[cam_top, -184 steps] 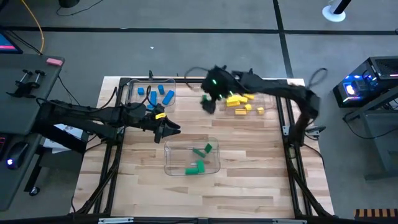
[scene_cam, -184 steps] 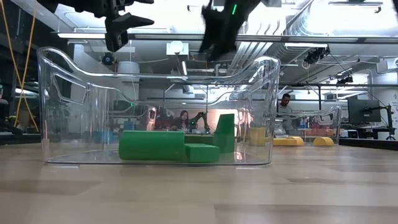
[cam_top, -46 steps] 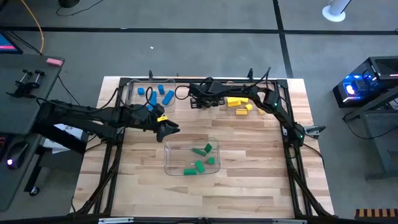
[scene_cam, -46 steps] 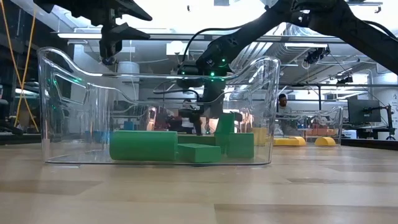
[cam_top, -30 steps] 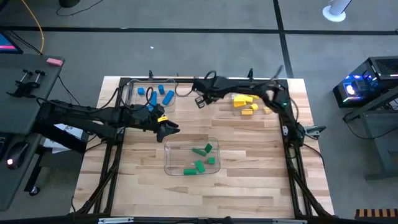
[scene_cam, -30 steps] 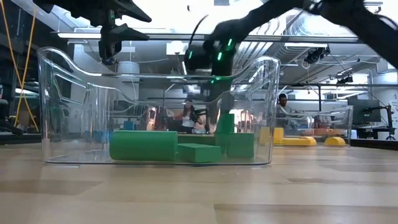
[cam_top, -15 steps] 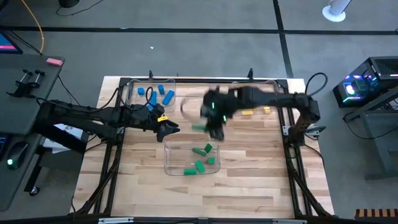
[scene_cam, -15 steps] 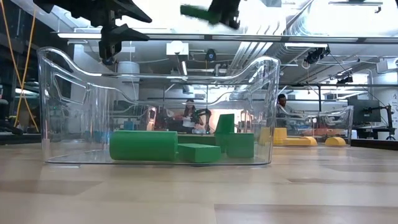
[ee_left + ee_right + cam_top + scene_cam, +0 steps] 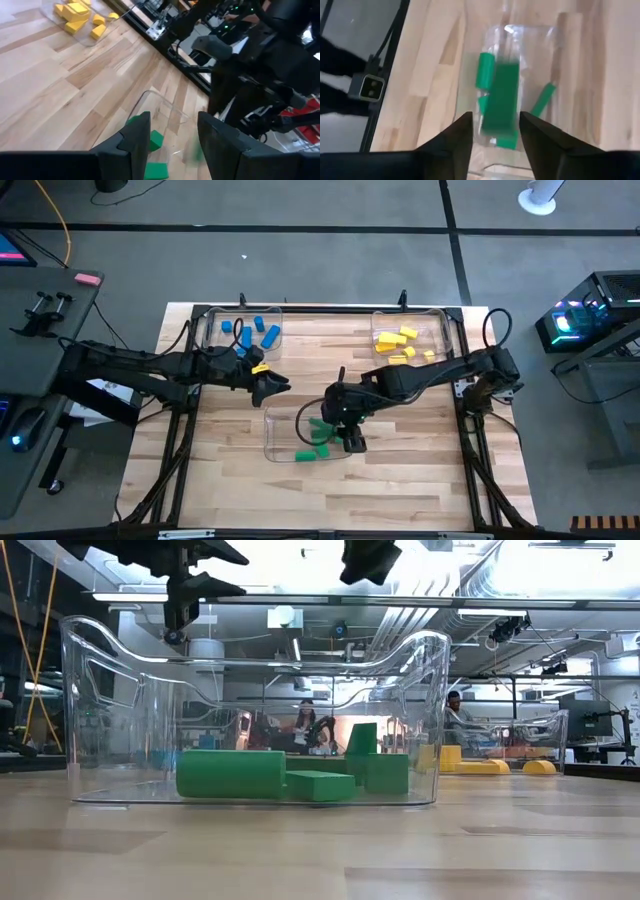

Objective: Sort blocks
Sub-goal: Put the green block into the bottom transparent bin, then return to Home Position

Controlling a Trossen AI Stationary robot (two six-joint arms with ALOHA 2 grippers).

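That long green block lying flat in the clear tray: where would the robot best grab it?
Around its middle, across the narrow width, coming straight down. The long green block lies flat on the floor of the tray, whose tall walls would likely block a sideways approach. The right hand hovers open above that tray.

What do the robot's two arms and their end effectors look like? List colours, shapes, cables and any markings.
Both arms are black, built of slim jointed links. The left end effector has two dark, flat, tapering fingers, and a yellow tag sits on its wrist. The right end effector has the same dark two-finger shape; a thin black cable loops beside its wrist, and another arcs near its base.
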